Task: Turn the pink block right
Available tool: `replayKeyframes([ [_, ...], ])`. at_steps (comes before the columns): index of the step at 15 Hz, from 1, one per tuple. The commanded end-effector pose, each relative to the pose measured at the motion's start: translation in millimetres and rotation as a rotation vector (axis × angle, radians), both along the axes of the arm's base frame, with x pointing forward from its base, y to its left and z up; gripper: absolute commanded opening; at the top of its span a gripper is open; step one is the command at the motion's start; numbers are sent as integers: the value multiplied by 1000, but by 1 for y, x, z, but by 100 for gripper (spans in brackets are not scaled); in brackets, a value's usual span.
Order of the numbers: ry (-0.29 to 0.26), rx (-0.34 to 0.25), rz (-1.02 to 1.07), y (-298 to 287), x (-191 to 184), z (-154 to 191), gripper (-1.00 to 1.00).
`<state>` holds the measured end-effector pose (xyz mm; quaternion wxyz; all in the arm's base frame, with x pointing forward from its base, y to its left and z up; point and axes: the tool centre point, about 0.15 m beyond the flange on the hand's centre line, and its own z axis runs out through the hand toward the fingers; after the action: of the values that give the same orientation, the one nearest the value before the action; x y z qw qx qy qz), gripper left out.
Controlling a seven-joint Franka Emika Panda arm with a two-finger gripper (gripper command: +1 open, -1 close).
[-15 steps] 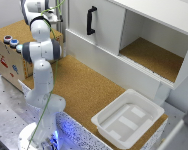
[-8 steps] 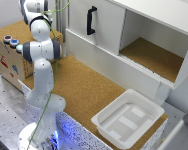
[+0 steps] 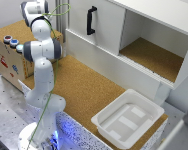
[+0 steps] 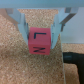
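Observation:
In the wrist view the pink block (image 4: pixel 41 41), a cube with dark letters on its face, rests on the cork surface (image 4: pixel 20 67). My gripper (image 4: pixel 42 32) straddles it. One grey finger (image 4: pixel 24 29) lies against one side and the other finger (image 4: pixel 60 27) against the opposite side, so the jaws look shut on the block. In the exterior view the white arm (image 3: pixel 41 50) reaches up toward the back at the exterior view's left. There the hand and the block are hidden behind the arm's upper links.
A white cabinet (image 3: pixel 144 35) with a black handle (image 3: pixel 90 20) and an open compartment stands behind the cork table. A white tray (image 3: pixel 129 119) sits near the front edge. A cardboard box (image 3: pixel 11 55) stands at the exterior view's left. A dark object (image 4: pixel 73 58) lies near the block.

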<state>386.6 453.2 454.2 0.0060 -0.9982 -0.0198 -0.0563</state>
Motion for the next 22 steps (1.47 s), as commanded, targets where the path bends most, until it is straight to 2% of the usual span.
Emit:
replayKeyframes([
  [1,4,-6,-1,-18,-10,-8,100],
  [3,-12,29,19,-26,-16,8,100],
  [5,3,103,80,-33,-23,33,100],
  [7,-19,141,204,-36,-31,57,100],
  [9,-41,105,392,-41,-42,77,100],
  [11,5,10,529,-43,-58,83,100],
  [13,3,-50,516,-63,-87,99,100],
  [14,39,-38,537,-68,-102,99,100],
  [16,58,-4,543,-80,-138,101,100],
  [17,66,-23,538,-86,-154,99,100],
  [19,23,-3,506,-102,-184,100,100],
  [20,14,-28,526,-106,-196,99,100],
  [22,1,-31,592,-103,-217,100,100],
])
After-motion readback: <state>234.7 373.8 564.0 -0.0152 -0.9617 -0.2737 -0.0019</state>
